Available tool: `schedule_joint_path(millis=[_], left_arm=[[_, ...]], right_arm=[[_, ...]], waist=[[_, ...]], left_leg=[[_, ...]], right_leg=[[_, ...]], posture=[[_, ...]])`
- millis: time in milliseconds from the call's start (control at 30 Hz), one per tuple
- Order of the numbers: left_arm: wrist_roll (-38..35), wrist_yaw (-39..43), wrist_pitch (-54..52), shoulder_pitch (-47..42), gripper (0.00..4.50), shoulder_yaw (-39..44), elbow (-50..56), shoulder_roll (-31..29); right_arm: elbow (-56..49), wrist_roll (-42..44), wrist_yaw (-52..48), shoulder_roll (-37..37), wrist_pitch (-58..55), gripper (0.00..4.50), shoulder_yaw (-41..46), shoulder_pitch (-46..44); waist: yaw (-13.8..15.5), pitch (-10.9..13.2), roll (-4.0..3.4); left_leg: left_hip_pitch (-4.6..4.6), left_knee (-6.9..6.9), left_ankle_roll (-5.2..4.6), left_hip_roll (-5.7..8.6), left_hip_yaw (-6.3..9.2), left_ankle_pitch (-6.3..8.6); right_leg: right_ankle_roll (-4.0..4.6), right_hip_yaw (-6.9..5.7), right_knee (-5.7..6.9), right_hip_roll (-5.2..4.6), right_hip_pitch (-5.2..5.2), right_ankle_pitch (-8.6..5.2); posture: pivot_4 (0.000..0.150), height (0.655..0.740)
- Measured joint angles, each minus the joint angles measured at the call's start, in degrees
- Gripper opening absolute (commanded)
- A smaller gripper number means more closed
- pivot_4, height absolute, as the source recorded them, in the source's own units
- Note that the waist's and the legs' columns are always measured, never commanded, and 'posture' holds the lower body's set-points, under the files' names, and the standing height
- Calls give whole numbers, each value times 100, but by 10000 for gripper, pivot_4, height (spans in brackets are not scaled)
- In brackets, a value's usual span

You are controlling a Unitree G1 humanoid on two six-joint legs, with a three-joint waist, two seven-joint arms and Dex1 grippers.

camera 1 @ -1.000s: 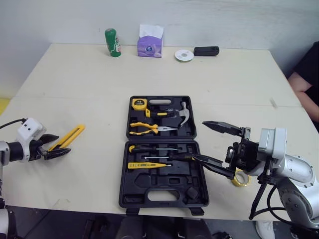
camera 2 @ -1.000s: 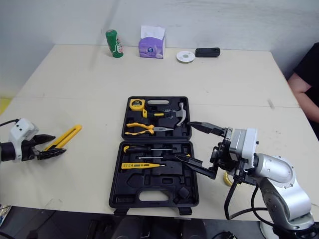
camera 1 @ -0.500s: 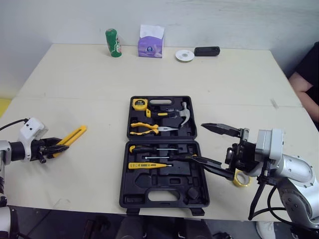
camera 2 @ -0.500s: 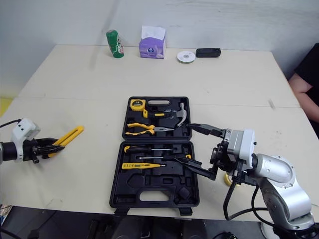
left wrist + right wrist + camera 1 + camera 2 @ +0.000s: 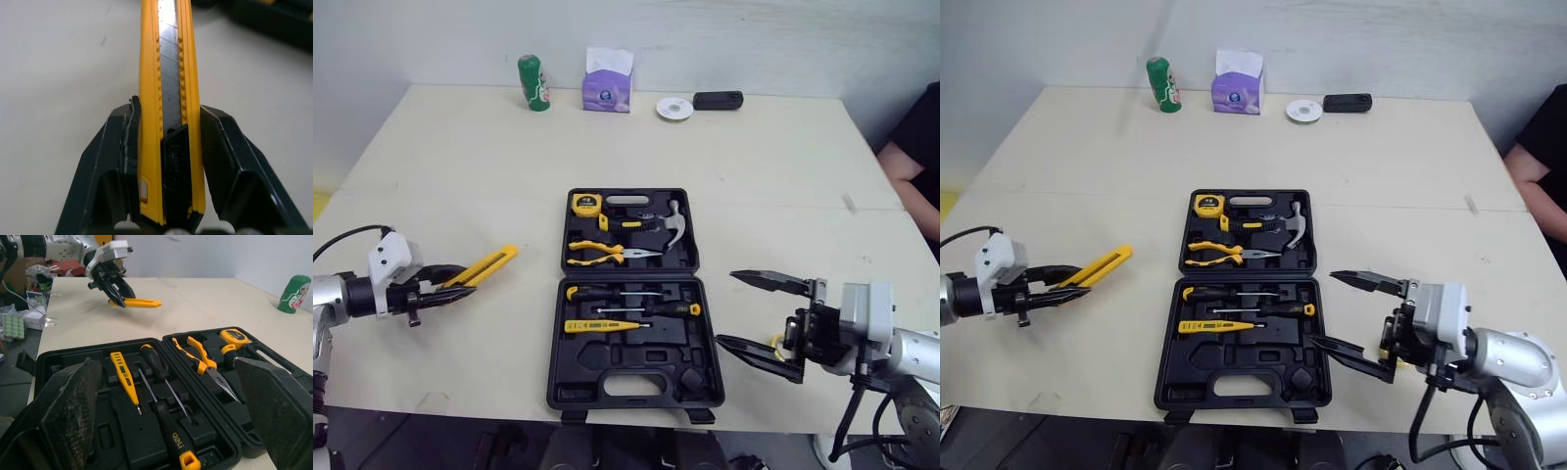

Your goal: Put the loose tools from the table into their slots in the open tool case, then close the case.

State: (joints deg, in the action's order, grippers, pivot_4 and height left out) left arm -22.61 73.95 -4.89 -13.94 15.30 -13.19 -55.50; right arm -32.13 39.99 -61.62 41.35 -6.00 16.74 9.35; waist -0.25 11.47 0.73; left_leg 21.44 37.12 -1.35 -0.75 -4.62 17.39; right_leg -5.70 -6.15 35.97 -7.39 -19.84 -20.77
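The open black tool case [image 5: 636, 387] lies at the table's middle and holds a tape measure [image 5: 586, 204], hammer [image 5: 673, 223], pliers [image 5: 602, 254], screwdrivers [image 5: 626, 292] and a yellow tester [image 5: 602, 325]. My left gripper [image 5: 458, 279] is shut on the rear end of a yellow utility knife [image 5: 484, 266], left of the case; the knife's blade end points toward the case. The left wrist view has the knife [image 5: 168, 73] clamped between both fingers. My right gripper [image 5: 725, 308] stands open at the case's right front corner, holding nothing. A yellow tape roll [image 5: 775, 343] peeks out behind it.
Along the far edge stand a green bottle [image 5: 533, 82], a purple tissue box [image 5: 609, 83], a white disc [image 5: 674, 107] and a black oblong object [image 5: 718, 100]. A person's arm [image 5: 911, 157] shows at the right edge.
My left gripper closed on the yellow knife and carried it right, toward the case. My right gripper drew back to the right and nearer the front edge, still open.
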Motion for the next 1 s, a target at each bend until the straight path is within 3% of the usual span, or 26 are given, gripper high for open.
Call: schedule_joint_path(millis=[200,400,567,800,1000], left_arm=[[-668,-127,-1089,81,12788,-446,2128,168],[-208,-303,-1425,-129,12788,-1575,3393,144],[-209,-746,-2365,-398,12788,-2245,4266,354],[-140,-1576,-3518,-797,12788,-3034,4626,969],[-38,-1722,-3916,-839,12788,-3530,4636,1014]], right_arm=[[303,-252,-247,1,266,45000,-2,140],[312,-284,-337,-2,456,45000,19,279],[311,-289,-356,-2,497,45000,155,421],[308,-425,-323,-7,617,45000,187,548],[299,-463,-269,0,625,45000,463,700]], waist=[[6,1,-2],[29,2,-4],[39,3,-5],[52,3,-5],[100,4,-6]], left_leg=[[-1,-2,2,0,0,-1],[-8,0,3,0,0,-1],[-7,0,2,0,1,-1],[-12,6,1,-1,4,-4],[-12,7,5,-3,6,-6]], right_leg=[[0,0,-2,5,3,0],[0,0,-5,10,15,0],[0,1,-9,12,17,0],[-2,3,-9,15,26,1],[-2,3,-12,20,27,1]], posture=[[1500,7400],[1500,7400],[1500,7400],[1500,7400],[1500,7400]])
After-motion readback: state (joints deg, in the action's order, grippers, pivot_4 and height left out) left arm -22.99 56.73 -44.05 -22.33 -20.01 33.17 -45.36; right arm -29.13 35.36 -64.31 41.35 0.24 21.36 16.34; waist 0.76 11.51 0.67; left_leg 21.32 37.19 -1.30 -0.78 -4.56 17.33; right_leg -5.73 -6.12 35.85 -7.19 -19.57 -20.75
